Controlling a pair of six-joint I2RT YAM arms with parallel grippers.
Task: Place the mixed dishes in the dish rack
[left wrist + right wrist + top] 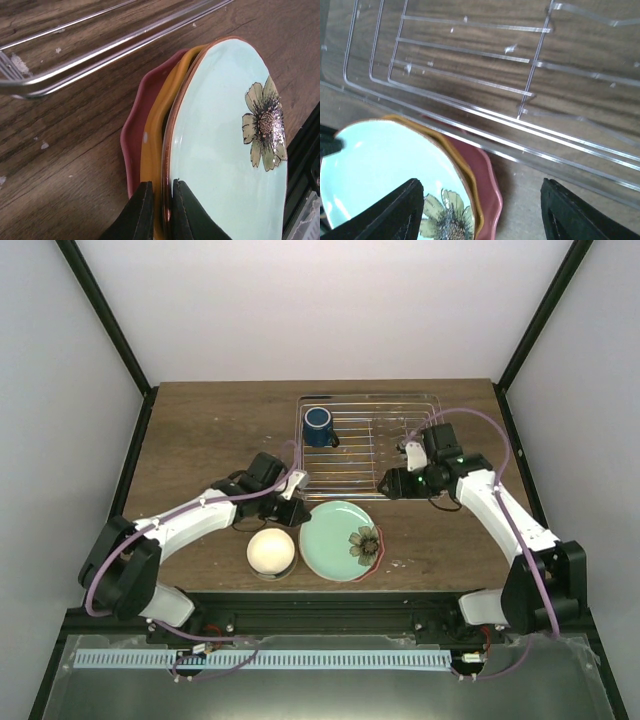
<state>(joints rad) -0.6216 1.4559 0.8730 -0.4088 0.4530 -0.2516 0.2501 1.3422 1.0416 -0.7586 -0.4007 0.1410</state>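
The mint-green flower-marked plate (338,540) lies on an orange plate on the scalloped pink-red plate (379,558) in front of the dish rack (395,455). My left gripper (291,502) is shut on the green plate's left rim. In the left wrist view the left gripper (162,189) pinches that rim, one finger on the green plate's (225,150) face and one on the orange plate under it, with the pink-red plate (136,127) beneath. My right gripper (392,483) is open and empty over the rack's near rail; it (480,187) hovers behind and to the right of the plates (385,160) (487,175). The dark blue mug (319,426) stands in the rack. The cream-white bowl (271,551) sits near left. The mint-green bowl is out of view.
The rack's chrome near rail (100,55) runs close behind the plates. Its wires (470,75) fill the upper right wrist view. The table's near edge (330,592) is just in front of the bowl and plates.
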